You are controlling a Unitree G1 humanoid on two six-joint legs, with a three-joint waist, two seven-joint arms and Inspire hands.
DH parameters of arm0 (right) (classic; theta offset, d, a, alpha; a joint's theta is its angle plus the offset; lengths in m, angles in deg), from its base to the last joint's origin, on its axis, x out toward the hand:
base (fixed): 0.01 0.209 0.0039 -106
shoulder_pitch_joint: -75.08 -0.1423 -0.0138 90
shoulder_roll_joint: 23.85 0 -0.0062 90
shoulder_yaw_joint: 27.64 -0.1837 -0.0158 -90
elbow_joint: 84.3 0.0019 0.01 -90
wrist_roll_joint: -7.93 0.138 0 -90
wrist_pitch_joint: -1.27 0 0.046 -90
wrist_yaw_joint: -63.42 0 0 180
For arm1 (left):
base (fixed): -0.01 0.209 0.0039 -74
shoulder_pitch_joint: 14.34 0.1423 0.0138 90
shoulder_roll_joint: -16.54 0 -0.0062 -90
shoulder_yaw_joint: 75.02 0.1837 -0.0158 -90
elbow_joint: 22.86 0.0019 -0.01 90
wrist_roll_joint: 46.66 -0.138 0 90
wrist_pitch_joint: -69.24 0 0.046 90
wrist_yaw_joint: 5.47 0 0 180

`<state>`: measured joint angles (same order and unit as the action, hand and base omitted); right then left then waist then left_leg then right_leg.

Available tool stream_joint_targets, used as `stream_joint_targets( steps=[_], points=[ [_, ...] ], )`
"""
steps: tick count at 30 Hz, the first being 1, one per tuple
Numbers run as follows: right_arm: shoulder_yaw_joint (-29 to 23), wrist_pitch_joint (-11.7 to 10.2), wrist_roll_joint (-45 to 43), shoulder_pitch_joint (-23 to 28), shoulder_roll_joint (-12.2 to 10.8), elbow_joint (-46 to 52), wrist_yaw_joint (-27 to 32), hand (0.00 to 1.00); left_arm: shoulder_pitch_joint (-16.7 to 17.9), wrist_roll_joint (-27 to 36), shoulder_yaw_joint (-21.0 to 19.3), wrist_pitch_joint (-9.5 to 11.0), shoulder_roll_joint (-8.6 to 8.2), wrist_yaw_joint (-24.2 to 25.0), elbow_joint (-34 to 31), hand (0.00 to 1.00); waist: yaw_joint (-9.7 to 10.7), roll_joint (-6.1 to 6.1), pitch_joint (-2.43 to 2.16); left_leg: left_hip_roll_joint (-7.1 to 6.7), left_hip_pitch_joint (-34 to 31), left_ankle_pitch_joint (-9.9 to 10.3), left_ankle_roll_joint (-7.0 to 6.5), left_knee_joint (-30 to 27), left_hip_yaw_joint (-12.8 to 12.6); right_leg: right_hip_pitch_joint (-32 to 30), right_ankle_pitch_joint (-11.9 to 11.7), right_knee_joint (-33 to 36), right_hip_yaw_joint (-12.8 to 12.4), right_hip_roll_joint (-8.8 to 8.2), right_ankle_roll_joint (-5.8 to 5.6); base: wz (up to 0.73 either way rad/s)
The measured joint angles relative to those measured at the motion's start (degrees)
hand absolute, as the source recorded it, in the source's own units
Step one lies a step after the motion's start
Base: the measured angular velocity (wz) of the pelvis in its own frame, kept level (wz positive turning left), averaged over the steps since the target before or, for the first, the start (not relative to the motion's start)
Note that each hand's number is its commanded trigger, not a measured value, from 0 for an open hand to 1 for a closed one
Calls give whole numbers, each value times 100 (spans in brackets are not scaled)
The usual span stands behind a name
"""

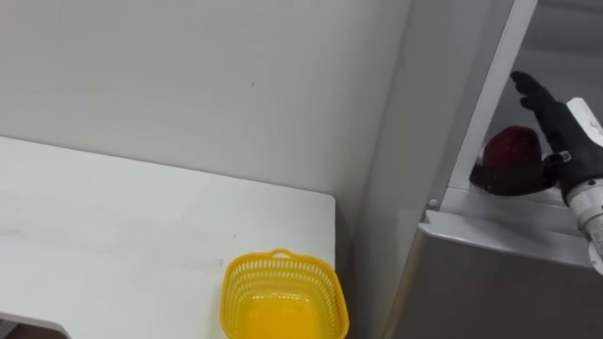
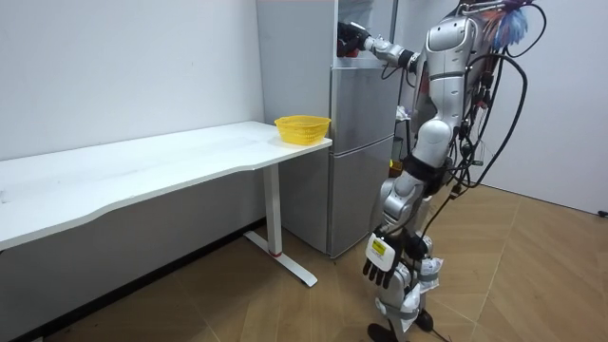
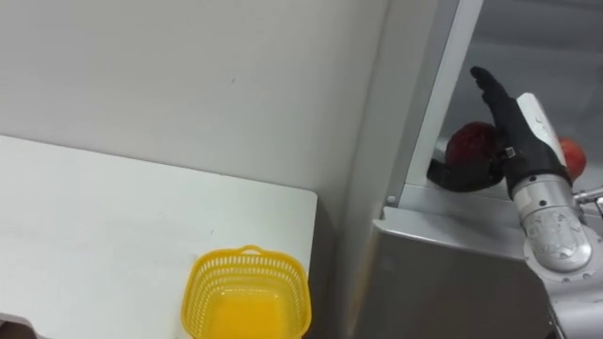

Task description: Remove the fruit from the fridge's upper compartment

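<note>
Red fruit [image 3: 468, 143], round and dark-skinned, is what you are after. It sits on the shelf of the upper compartment of the grey fridge [image 2: 361, 161], close to the front edge. Your right hand [image 3: 509, 122] is in there with it, its fingers stretched out straight past the top of the fruit. The thumb swings wide beneath the near side. That looks to me like a cradle set up before closing, not a grip: nothing is clamped yet, and the fruit's weight seems to be on the shelf.

The yellow basket [image 1: 283, 297] stands empty at the end of the white table [image 1: 113, 226], just beside the fridge. It is probably parked there so the carry is short.

The right eye view gives you a second reddish round thing [image 3: 571, 156] on the far side of the wrist, so mind which one you close on. The room view gives you the stance: the robot stands upright, facing the fridge, arm raised to shoulder height. Your left hand [image 2: 378, 271] hangs low by the thigh with loose fingers, holding nothing.
</note>
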<state>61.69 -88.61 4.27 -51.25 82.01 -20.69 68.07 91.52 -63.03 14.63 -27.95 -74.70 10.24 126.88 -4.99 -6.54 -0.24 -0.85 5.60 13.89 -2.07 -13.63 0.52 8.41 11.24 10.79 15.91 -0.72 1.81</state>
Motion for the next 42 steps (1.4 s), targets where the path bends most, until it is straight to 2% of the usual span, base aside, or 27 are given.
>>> stream_joint_targets(
  steps=[4,10,21,22,24,28,32,42],
  points=[
    [107,1,437,-103,1,-257,-56,0,20,-1,-2,-80,2,1,-1,0,7,76,-6,4,15,-4,3,-13,0,22,-6,4,1,-4,9,0],
    [112,-4,759,-106,8,-363,-164,0,19,-1,0,-122,-4,3,-1,0,5,88,-2,8,10,-11,6,-33,4,36,-9,-15,-3,-5,16,0],
    [113,-17,825,-156,34,-426,-237,0,-46,-1,-1,-121,-3,-41,-7,0,17,126,-9,4,10,-11,6,-31,1,45,-8,-43,1,-6,16,0],
    [113,-22,828,-156,34,-425,-237,38,-55,-1,-1,-121,-3,-45,-7,0,18,129,-8,4,10,-12,5,-30,1,46,-7,-43,2,-6,16,0],
    [112,-23,829,-156,34,-426,-240,100,-64,-1,-1,-120,-3,-48,-7,0,18,128,-8,5,10,-13,5,-30,1,48,-7,-44,2,-6,16,0],
    [156,-42,825,-197,66,-473,-274,100,-64,6,8,-120,-4,-113,-4,0,14,124,-6,4,22,-14,5,-15,-2,47,-7,-40,-7,-6,16,0],
    [201,-44,650,-284,246,-588,-279,100,-64,0,-4,-120,1,-178,0,0,-13,87,19,4,92,-14,5,24,-9,66,3,-38,-10,-6,18,0],
    [235,-64,439,-429,338,-661,-227,100,-100,56,22,-126,0,-172,5,0,-30,48,22,6,111,-14,6,76,-10,76,6,-94,-4,2,18,0]
  ],
)
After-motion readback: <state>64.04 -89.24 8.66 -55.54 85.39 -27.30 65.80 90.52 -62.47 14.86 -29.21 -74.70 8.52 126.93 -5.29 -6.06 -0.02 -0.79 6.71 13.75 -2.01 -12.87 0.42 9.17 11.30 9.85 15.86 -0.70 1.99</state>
